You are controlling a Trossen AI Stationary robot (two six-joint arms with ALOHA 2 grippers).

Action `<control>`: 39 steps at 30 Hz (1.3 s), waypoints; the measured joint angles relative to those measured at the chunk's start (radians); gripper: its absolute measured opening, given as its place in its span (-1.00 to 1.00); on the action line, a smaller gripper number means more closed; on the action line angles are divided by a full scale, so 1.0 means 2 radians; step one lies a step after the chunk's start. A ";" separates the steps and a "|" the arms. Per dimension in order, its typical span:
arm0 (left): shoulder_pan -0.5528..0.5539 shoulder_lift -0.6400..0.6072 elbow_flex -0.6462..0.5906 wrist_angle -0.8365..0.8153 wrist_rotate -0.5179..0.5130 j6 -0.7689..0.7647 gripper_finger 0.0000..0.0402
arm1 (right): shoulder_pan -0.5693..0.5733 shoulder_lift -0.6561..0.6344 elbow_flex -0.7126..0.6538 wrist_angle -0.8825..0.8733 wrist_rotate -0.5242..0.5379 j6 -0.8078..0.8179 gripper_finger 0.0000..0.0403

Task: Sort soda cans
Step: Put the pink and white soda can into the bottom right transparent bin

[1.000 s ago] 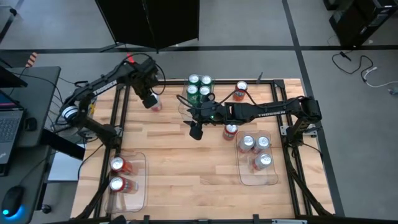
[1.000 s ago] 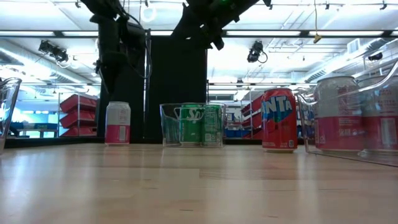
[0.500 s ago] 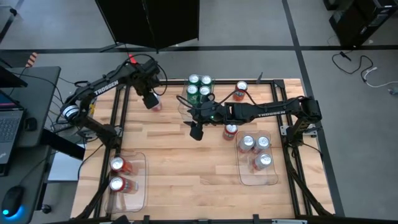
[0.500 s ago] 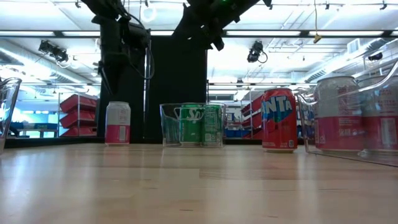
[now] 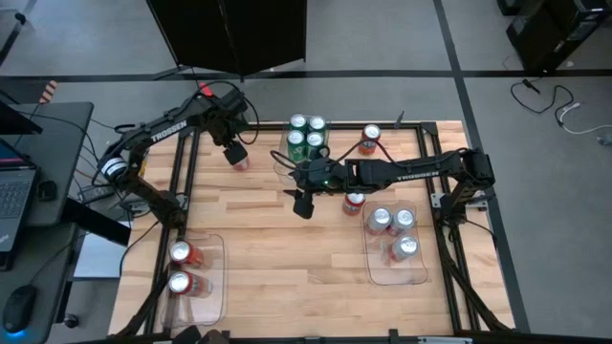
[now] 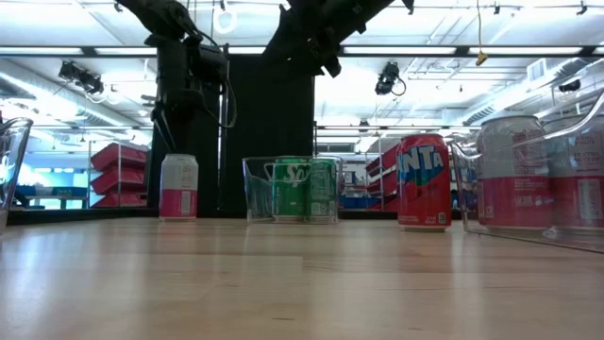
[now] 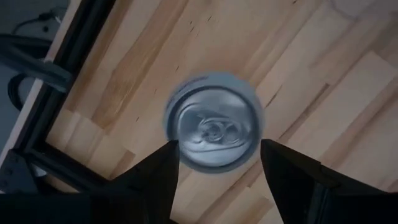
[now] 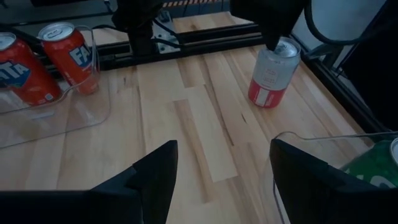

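Note:
A silver-white soda can (image 5: 240, 161) stands upright on the wood near the table's far left. My left gripper (image 5: 232, 150) hangs open just above it, pointing down. In the left wrist view its fingers (image 7: 158, 177) stand on either side of the can's silver top (image 7: 214, 129), clear of it. My right gripper (image 5: 303, 203) hovers open over the table's middle, beside the tray of green cans (image 5: 306, 135). Two red cans (image 5: 371, 137) (image 5: 355, 201) stand loose on the table, the nearer one partly under the right arm.
A clear tray (image 5: 218, 287) at the near left holds two red cans. A clear tray (image 5: 421, 272) at the right holds three silver-white cans. Bare wood lies between them at the near middle. Black frame rails (image 5: 182, 167) run along the table's edges.
My left gripper has opened above the silver-white can and drifted slightly toward the far edge. The can stays standing where it was. My right arm has kept still.

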 joint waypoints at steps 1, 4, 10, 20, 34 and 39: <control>0.001 0.000 0.000 -0.002 -0.001 0.001 0.14 | 0.001 0.000 0.000 -0.002 0.000 0.000 0.19; 0.000 0.000 0.006 -0.018 -0.004 0.003 0.14 | 0.003 0.000 0.000 -0.007 0.000 -0.003 0.19; -0.007 -0.002 0.069 -0.086 0.008 0.003 -0.04 | 0.003 0.000 0.000 -0.008 0.000 -0.004 0.19; -0.030 -0.015 0.117 -0.096 -0.077 -0.009 -0.94 | 0.003 0.000 0.000 -0.008 0.000 -0.004 0.19; -0.033 -0.010 0.054 -0.065 -0.042 -0.029 -0.42 | 0.003 0.000 0.000 -0.008 0.000 -0.004 0.19; -0.034 -0.010 0.051 -0.053 -0.052 -0.029 0.06 | 0.003 0.000 0.000 -0.009 0.000 -0.004 0.19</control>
